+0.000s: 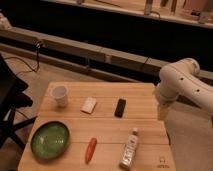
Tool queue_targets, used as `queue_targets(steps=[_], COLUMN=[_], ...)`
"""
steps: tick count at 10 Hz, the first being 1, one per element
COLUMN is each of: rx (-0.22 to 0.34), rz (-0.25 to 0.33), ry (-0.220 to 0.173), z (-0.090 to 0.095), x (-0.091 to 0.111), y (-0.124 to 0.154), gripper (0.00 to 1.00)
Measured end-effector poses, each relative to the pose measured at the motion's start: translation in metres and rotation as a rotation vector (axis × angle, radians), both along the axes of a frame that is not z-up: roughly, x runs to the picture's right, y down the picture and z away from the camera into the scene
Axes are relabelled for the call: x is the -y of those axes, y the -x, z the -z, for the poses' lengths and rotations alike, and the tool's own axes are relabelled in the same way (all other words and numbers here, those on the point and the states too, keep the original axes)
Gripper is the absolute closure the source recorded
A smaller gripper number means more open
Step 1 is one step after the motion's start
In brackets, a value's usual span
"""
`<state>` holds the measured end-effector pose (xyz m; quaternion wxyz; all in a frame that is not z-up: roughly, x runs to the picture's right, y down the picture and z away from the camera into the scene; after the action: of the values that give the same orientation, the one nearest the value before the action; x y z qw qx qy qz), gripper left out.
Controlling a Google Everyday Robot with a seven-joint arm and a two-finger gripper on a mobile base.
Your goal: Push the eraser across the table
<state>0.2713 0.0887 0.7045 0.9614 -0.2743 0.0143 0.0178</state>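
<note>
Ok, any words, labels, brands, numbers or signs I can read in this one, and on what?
None can be read.
Bottle label: print there, too blurred to read.
Mark on the table, near right corner: small dark sign, unreadable.
Eraser, cup, bowl: no text seen.
My right gripper, open at the table's right edge: no marking seen.

Black eraser (120,107), pale wooden table (107,131), tan gripper (162,112) beside
</note>
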Motion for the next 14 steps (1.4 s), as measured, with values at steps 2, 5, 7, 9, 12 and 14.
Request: queue_targets(steps=[2,5,7,9,12,14], rx=[0.001,0.008,0.009,0.011,0.017,0.018], rz=[-0.001,0.002,0.004,0.004,0.009,0.009], ry=[0.0,-0.005,-0.006,-0.006,-0.011,-0.012], z=[-0.001,-0.008,-0.01,-0.013,-0.02,-0.023], x=[0.0,0.006,0.008,0.009,0.014,0.016], y=[0.001,0.006,0.007,0.008,0.013,0.014], gripper=[0.2,0.2,0.2,0.2,0.2,0.2])
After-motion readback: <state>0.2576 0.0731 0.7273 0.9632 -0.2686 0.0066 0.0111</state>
